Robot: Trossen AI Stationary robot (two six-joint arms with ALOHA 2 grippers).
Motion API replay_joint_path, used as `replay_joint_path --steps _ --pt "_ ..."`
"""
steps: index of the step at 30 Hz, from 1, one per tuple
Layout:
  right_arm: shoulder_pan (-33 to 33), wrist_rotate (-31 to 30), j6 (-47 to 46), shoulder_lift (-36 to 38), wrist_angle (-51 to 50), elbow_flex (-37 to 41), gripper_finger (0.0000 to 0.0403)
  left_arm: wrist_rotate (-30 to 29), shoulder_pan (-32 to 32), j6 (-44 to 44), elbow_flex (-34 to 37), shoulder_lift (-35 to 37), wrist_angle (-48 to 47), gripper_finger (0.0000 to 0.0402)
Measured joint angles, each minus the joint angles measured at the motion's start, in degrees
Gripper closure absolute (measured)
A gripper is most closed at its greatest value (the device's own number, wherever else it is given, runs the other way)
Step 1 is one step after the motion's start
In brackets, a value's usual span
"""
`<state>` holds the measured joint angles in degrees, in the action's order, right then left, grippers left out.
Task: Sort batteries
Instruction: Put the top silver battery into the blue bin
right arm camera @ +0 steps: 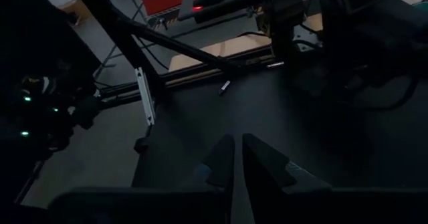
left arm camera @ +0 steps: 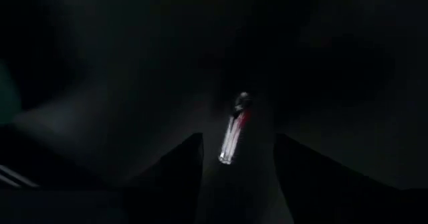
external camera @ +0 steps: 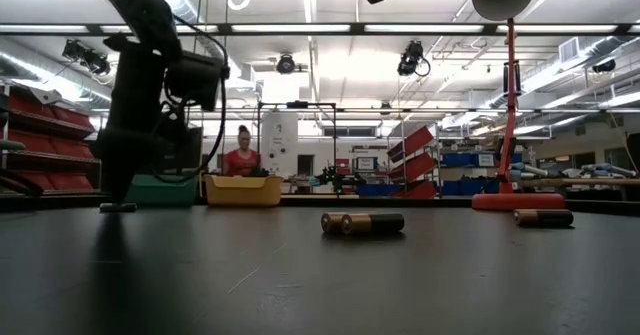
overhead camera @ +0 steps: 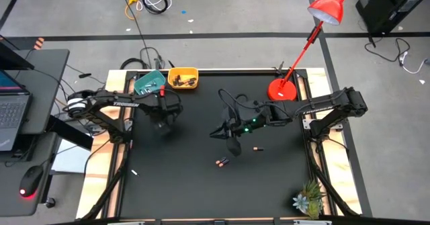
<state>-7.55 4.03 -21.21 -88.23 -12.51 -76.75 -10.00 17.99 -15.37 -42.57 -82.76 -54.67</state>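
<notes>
Between the left gripper's (left arm camera: 234,177) parted fingers, a battery (left arm camera: 234,134).

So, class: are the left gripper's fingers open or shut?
Open: the left gripper shows a clear gap between its fingers, with a whitish-silver battery lying there.

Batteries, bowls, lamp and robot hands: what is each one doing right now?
Left gripper: open, over a silver battery lying on the mat.
Right gripper: shut, holding nothing, mid table.
Dark batteries: lying on their sides, loose on the mat.
Yellow bowl: upright, dark batteries inside.
Teal bowl: upright beside the yellow one.
Red lamp: standing upright.
</notes>
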Motion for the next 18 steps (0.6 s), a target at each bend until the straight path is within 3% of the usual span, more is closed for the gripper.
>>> replay_joint_path --steps 9,12,16,18 --pt "-0.04 0.02 -0.29 0.0 0.0 0.0 0.0361 4.08 2.36 0.1 3.29 0.0 4.1 0.0229" --pt "0.17 0.02 -0.29 0.0 0.17 0.0 0.0361 5.18 2.28 0.14 3.61 -0.2 5.11 0.0275" --pt "0.46 0.02 -0.24 0.0 0.47 -0.01 0.0361 6.82 2.17 -1.14 4.97 -0.81 6.44 0.0371" --pt "0.5 -0.03 -0.27 0.0 0.45 -0.01 0.0361 6.42 2.13 -2.76 5.23 -1.15 6.64 0.0381"
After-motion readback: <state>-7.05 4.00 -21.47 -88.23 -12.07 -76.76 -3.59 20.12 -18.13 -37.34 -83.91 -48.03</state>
